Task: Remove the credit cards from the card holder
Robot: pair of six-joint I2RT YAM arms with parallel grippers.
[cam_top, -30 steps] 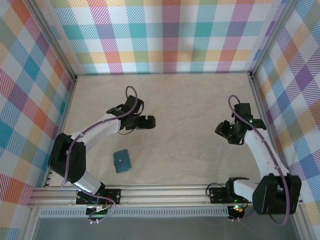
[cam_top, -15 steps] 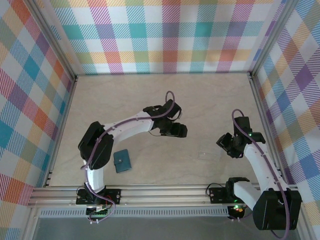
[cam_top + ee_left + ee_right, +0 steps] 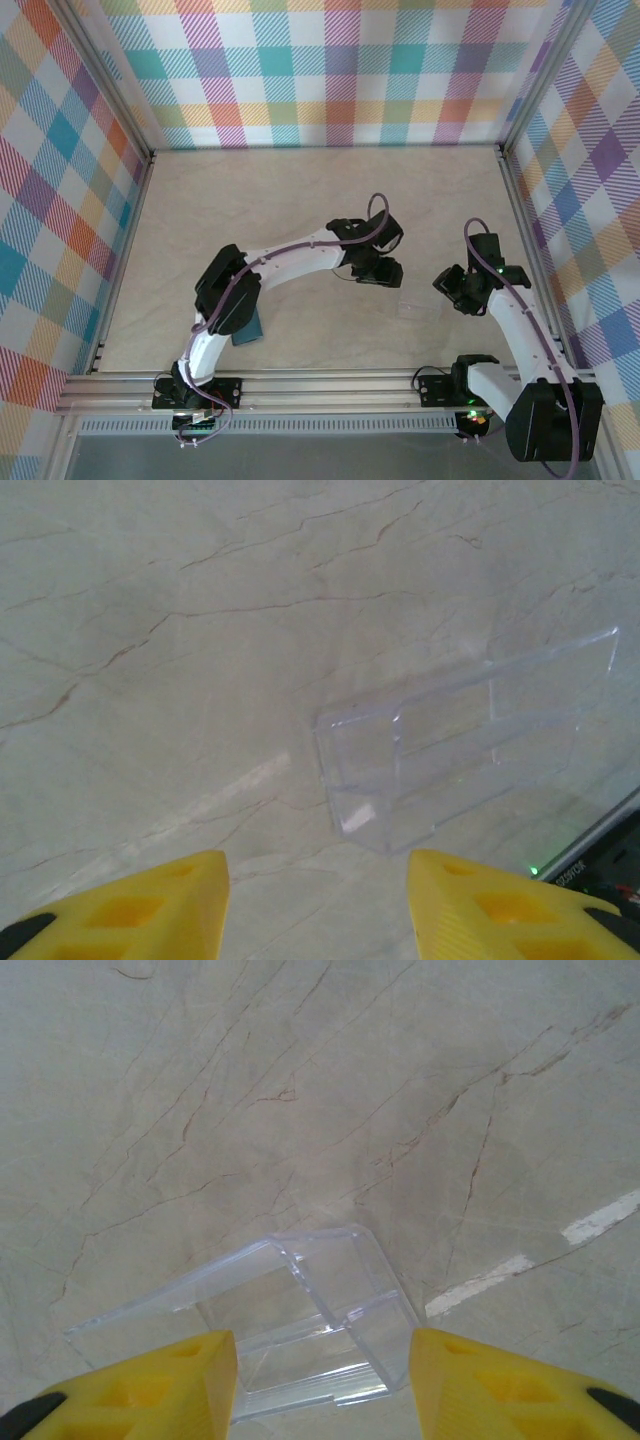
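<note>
Walls (image 3: 330, 70) blaze in pastel plaid: teal, orange, purple, yellow. Table (image 3: 300, 190) is beige marble with brown veins. A sliver of teal wallet (image 3: 255, 326). Arms (image 3: 290, 252) white and black, cable (image 3: 375, 197) purple. Left fingers (image 3: 140, 910) yellow, right fingers (image 3: 150, 1390) yellow too. Tray (image 3: 460, 740) glass-clear.

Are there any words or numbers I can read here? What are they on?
White letters on the black part beside the green light: too blurred to read.
No words or numbers on the clear tray or the table.
</note>
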